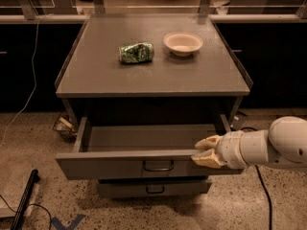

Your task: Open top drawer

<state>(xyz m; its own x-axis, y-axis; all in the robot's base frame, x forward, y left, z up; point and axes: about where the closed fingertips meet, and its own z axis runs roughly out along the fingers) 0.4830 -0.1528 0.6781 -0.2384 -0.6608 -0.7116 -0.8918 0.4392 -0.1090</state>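
Grey metal surface (96, 78) sits on top. Under it you see the top drawer (110, 164) pulled out toward you. Your gripper (205, 151) pinches its front rim at the right. A pale bowl (183, 43) sits near a green can (136, 52).

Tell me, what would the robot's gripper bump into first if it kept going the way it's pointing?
The gripper points left, right at the upper edge of the open top drawer. Going straight on, it would probably rub along that drawer's front first. Nothing else shows in its line, though depth is hard to judge.
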